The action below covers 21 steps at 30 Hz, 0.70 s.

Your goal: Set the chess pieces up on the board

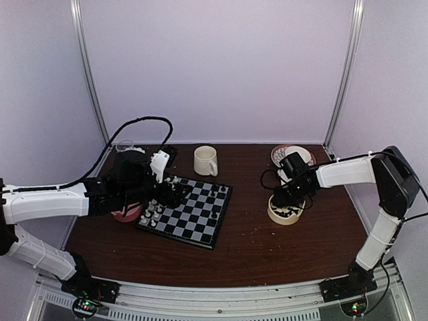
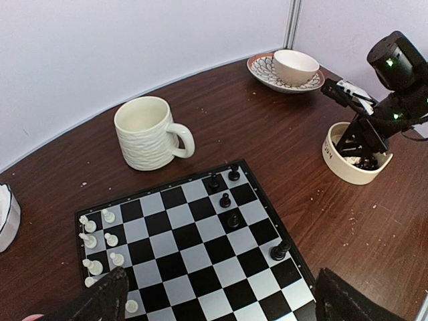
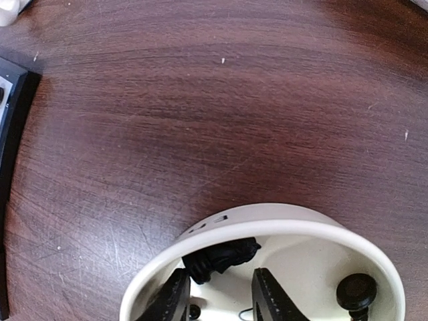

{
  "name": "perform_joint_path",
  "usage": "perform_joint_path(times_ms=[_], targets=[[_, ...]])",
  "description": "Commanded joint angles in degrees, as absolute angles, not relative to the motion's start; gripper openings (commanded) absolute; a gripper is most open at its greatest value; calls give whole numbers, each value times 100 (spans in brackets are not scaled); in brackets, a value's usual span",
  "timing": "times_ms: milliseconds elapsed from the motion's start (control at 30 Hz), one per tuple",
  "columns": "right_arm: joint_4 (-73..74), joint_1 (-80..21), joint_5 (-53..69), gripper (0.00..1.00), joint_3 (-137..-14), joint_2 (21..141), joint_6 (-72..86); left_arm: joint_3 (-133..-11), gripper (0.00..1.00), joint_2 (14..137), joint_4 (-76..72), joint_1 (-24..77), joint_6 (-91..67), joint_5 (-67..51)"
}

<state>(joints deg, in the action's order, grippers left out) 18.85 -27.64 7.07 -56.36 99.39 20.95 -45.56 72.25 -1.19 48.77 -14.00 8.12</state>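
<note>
The board lies on the brown table, a little left of the middle and turned at an angle. A group of white pieces stands on the squares along its left side. A few black pieces stand near its far right corner, and one more black piece stands alone at the right edge.

The left fingers hang over the near part of the board. They are spread wide and nothing is between them.

A ribbed cream mug stands just beyond the far edge of the board. At the far right there is a patterned plate with a small bowl on it.

To the right of the board, well apart from it, stands a cream bowl. The right fingers reach down into it and stand a little apart. A black chess piece lies at their tips and touches the left one. They do not grasp it. Another black piece stands at the right in the same bowl.
</note>
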Motion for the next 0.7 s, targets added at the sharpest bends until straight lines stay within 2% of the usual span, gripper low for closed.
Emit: perform_joint_path(times_ms=[0, 333, 500, 667], targets=[[2139, -2804, 322, 36, -5721, 9882, 1998, -4712, 97, 7171, -193, 4913, -1322, 844], [2378, -2804, -693, 39, -5330, 9094, 1885, -4712, 97, 7168, -185, 4913, -1310, 853], [2006, -2804, -479, 39, -5084, 8730, 1872, -4724, 97, 7206, -193, 4913, -1310, 844], [1770, -2804, -66, 39, -5293, 9142, 1953, -4729, 97, 7224, -193, 4913, -1314, 844]])
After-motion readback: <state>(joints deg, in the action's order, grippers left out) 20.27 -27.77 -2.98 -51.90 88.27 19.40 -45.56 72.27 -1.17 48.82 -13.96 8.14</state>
